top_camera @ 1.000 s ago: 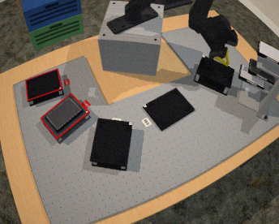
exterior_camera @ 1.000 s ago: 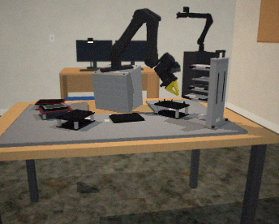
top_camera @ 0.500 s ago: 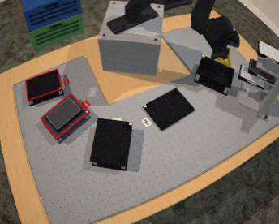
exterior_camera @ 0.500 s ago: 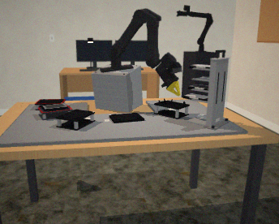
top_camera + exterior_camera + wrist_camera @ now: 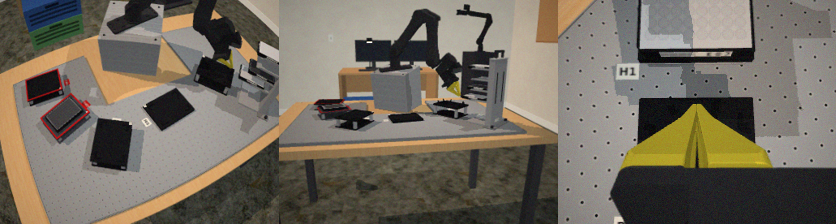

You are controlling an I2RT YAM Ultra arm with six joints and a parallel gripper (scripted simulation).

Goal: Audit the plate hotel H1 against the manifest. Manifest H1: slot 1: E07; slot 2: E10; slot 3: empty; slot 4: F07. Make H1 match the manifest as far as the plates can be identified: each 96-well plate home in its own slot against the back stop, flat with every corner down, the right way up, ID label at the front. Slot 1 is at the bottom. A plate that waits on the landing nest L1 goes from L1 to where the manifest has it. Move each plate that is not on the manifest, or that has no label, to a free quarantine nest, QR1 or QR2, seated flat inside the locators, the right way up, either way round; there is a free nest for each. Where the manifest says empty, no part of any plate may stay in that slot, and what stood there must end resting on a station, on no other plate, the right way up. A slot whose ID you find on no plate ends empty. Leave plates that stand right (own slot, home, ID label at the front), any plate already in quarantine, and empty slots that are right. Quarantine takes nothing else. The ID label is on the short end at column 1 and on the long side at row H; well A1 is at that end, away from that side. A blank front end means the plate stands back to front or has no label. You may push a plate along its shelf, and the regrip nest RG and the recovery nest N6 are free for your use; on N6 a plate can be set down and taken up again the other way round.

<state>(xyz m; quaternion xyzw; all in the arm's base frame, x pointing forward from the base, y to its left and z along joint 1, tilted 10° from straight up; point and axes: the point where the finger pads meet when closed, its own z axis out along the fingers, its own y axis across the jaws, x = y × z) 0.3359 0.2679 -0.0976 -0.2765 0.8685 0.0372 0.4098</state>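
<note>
My gripper [image 5: 696, 111] has yellow fingers pressed together with nothing between them. It hovers over the black landing nest, which carries no plate. The same gripper shows in the top view [image 5: 225, 60] and in the exterior view [image 5: 454, 88], above the nest [image 5: 214, 74] and in front of the plate hotel H1 [image 5: 259, 69]. In the wrist view a pale plate [image 5: 695, 25] sits in the hotel beyond the H1 tag [image 5: 627, 71], its front end dark with a thin strip I cannot read. Several plates lie on the hotel shelves [image 5: 479, 79].
Two red-framed quarantine nests stand at the left: the far one [image 5: 43, 84] looks empty, the near one [image 5: 65, 114] holds a grey plate. A raised black nest [image 5: 111, 143] and a flat black nest [image 5: 169, 108] lie mid-table. The arm's grey base block [image 5: 130, 38] stands behind.
</note>
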